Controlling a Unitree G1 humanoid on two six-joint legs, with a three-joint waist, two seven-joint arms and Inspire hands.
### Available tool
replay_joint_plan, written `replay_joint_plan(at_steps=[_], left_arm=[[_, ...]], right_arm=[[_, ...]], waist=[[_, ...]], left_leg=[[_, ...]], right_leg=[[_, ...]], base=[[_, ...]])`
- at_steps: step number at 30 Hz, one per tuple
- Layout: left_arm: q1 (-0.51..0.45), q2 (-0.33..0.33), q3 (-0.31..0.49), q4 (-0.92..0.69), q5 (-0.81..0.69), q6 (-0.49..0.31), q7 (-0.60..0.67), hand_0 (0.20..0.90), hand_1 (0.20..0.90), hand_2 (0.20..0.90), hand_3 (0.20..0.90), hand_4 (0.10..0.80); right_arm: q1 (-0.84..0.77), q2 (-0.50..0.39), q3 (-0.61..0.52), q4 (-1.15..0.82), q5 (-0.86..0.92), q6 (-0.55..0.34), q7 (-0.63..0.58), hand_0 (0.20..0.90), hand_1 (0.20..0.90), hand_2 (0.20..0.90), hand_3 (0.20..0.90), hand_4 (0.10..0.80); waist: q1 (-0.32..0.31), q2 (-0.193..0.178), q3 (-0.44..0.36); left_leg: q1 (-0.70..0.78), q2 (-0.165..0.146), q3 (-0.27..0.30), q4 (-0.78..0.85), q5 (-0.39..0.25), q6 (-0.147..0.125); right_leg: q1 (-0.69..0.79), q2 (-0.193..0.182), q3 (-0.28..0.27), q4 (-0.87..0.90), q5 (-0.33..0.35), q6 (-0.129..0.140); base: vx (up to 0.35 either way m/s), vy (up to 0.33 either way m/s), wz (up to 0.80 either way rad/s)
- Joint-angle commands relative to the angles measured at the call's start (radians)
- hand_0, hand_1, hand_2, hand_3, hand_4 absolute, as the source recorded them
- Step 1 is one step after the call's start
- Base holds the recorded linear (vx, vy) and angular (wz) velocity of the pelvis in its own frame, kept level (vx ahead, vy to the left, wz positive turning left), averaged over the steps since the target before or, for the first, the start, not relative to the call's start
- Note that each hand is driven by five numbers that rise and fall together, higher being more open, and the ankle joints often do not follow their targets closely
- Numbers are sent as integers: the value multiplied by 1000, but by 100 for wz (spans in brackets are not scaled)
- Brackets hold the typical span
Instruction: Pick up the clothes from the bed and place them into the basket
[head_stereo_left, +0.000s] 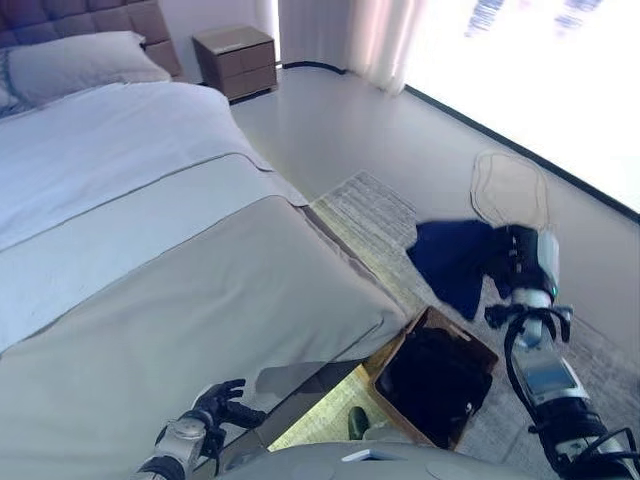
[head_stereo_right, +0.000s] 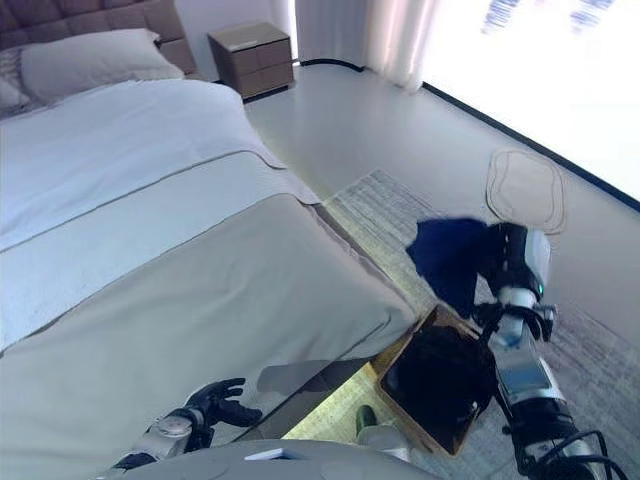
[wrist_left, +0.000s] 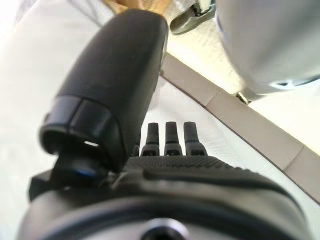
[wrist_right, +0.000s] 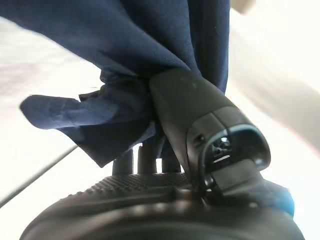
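Note:
A dark blue garment (head_stereo_left: 452, 260) hangs in the air from my right hand (head_stereo_left: 512, 258), whose thumb and fingers pinch the cloth (wrist_right: 145, 65). It hangs just above the far side of the brown basket (head_stereo_left: 470, 342), which stands on the floor by the bed's corner and holds dark clothes. My left hand (head_stereo_left: 217, 404) lies low on the grey bedcover (head_stereo_left: 200, 300) near the foot of the bed, fingers relaxed and holding nothing. No other clothes show on the bed.
The bed fills the left side, with a white sheet (head_stereo_left: 100, 150) and pillow (head_stereo_left: 80, 62). A wooden nightstand (head_stereo_left: 237, 60) stands at the back. A pale rug (head_stereo_left: 375, 210) lies beside the bed, and a small oval mat (head_stereo_left: 510, 185) lies near the window.

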Motion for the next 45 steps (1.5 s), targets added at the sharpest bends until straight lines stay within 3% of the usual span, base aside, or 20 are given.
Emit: replay_joint_plan(at_steps=[1,4,7,14,15,16,17,25,30,31,32,38,45], left_arm=[[-63,39,-55,-1,10,-17,4,900,900,900,900,800],[-160,60,-79,-3,-28,-19,16,900,900,900,900,800],[-254,56,-114,9,-100,-30,34,900,900,900,900,800],[-332,64,-167,-62,-203,-90,17,900,900,900,900,800],[-335,67,-173,-77,-214,-98,12,900,900,900,900,800],[-336,68,-180,-96,-220,-106,9,900,900,900,900,800],[-338,73,-187,-111,-233,-115,7,900,900,900,900,800],[-324,106,-197,-246,-323,-132,-12,900,900,900,900,800],[-309,113,-181,-241,-335,-124,-50,900,900,900,900,800],[-307,114,-177,-236,-337,-118,-57,900,900,900,900,800],[-308,117,-170,-229,-341,-112,-66,900,900,900,900,800],[-277,119,-142,-201,-338,-104,-102,900,900,900,900,800],[-206,116,-88,-173,-291,-66,-100,900,900,900,900,800]], right_arm=[[-174,-83,30,-9,-83,-50,-49,300,300,300,200,100],[-338,-126,100,114,-45,2,-68,300,300,300,200,100],[-493,-174,169,248,-13,41,-60,300,300,300,200,100],[-689,-265,254,444,22,120,-64,300,300,300,200,100],[-713,-276,259,478,27,132,-66,486,486,486,417,317],[-742,-286,263,523,27,155,-69,839,839,839,829,729],[-768,-292,268,565,30,174,-72,900,900,900,900,800],[-849,-343,277,645,12,275,-111,900,900,900,900,800],[-844,-359,262,678,-17,309,-88,900,900,900,900,800],[-836,-361,261,691,-23,324,-72,900,900,900,900,800],[-828,-364,255,714,-36,330,-51,900,900,900,900,800],[-740,-356,200,730,32,269,-68,900,900,900,900,800],[-495,-286,73,549,110,172,-132,900,900,900,900,800]], waist=[[24,32,36],[23,58,116],[11,112,196],[10,219,311],[12,235,321],[14,253,333],[18,268,341],[29,335,398],[28,332,397],[27,323,391],[27,320,391],[29,278,363],[29,179,293]], left_leg=[[-28,-69,1,8,-102,71],[-118,-73,-10,25,-83,64],[-204,-86,-34,63,-62,49],[-351,-100,-78,148,-33,29],[-367,-102,-82,153,-27,29],[-385,-103,-83,158,-21,28],[-401,-104,-85,161,-14,26],[-470,-119,-90,170,11,23],[-457,-113,-82,140,22,16],[-439,-116,-86,133,6,9],[-445,-107,-75,133,21,14],[-385,-87,-65,105,12,8],[-273,-68,-45,52,-7,6]], right_leg=[[-11,2,-77,24,-46,-1],[-107,-5,-70,57,-45,-8],[-192,-13,-59,110,-55,-21],[-359,-40,-63,244,-93,-48],[-382,-41,-64,269,-103,-52],[-411,-43,-68,299,-115,-56],[-437,-45,-73,324,-126,-60],[-539,-62,-87,423,-165,-72],[-536,-58,-93,406,-161,-71],[-523,-62,-89,406,-185,-62],[-526,-56,-97,389,-153,-69],[-453,-37,-110,319,-127,-65],[-302,-18,-127,209,-93,-48]], base=[[-266,-160,-30],[-410,-123,-20],[-316,-41,-6],[-152,-45,0],[-52,-33,-7],[-69,-37,-13],[-77,-40,-15],[-42,-15,-2],[0,18,11],[6,21,10],[6,11,9],[21,11,6],[83,45,2]])
